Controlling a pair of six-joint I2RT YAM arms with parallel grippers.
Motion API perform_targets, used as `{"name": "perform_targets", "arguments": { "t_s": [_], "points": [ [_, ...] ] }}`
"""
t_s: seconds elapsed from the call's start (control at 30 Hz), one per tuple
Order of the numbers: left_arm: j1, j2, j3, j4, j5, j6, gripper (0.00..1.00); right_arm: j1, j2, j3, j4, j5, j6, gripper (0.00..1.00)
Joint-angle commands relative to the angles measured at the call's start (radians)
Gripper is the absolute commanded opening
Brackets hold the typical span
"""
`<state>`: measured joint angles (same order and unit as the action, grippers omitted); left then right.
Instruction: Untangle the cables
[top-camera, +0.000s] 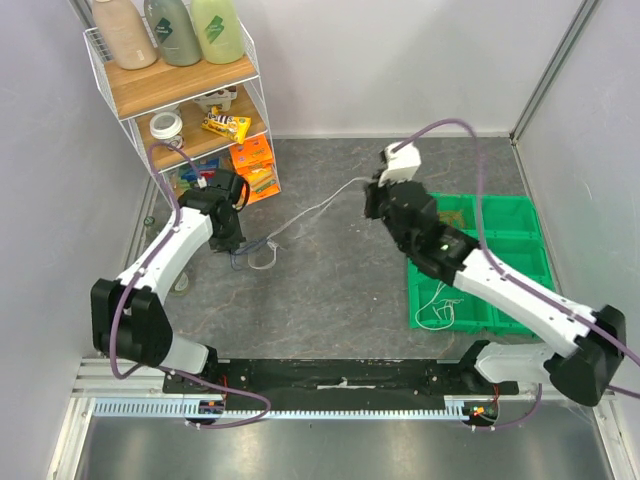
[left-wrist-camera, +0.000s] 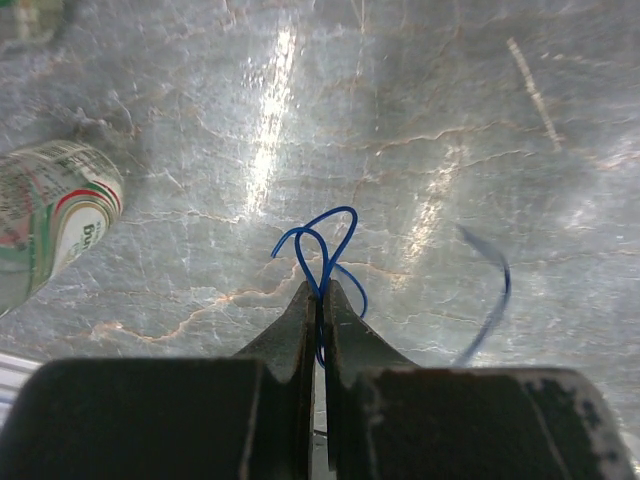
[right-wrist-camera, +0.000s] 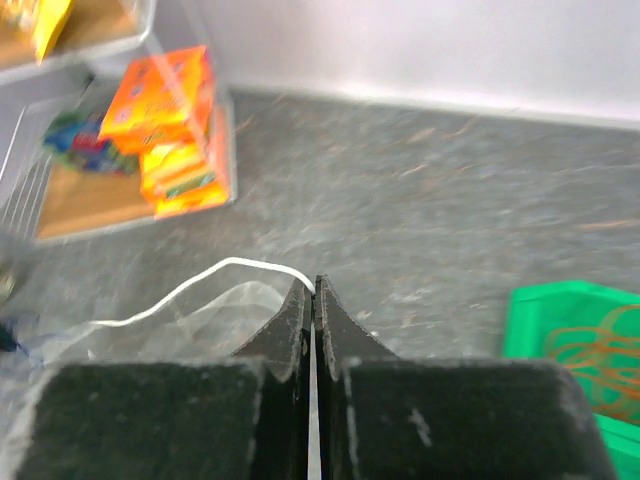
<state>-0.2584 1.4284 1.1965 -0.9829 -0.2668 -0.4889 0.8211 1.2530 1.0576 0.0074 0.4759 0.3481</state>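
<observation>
Looped blue cable (left-wrist-camera: 340, 209); outstretched white cable (right-wrist-camera: 235, 262)

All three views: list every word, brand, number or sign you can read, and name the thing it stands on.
Nothing can be quoted with certainty.
Can: dark lettering beside red and green bands, too blurred to read.
Bottles: white emblems on the labels, no legible words.
Yellow packet: dark print, too small to read.
Orange boxes: print too blurred to read.
</observation>
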Motion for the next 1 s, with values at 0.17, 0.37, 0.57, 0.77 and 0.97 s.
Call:
{"name": "perform_targets", "arguments": {
  "t_s": [0.17, 0.37, 0.57, 0.77, 0.97],
  "points": [
    [0.005, 0.076, -0.066, 0.066, 0.026, -0.024, 0.02, -0.213, -0.113, 0.388, -0.354, 0.217, -0.058, 0.00],
    [0.005, 0.116, -0.051, 0.076, 0.072, -0.004, 0.02, -0.278, -0.090, 0.593, -0.474, 0.316, -0.124, 0.00],
    [0.005, 0.141, -0.048, 0.089, 0.103, 0.022, 0.02, -0.342, 0.009, 0.870, -0.632, 0.369, -0.139, 0.00],
    [0.004, 0.124, -0.035, 0.105, 0.139, 0.049, 0.02, -0.470, 0.059, 0.923, -0.777, 0.386, -0.101, 0.00],
    [0.005, 0.109, -0.014, 0.119, 0.204, 0.064, 0.02, -0.510, -0.041, 0.842, -0.905, 0.337, -0.055, 0.00]
  ]
}}
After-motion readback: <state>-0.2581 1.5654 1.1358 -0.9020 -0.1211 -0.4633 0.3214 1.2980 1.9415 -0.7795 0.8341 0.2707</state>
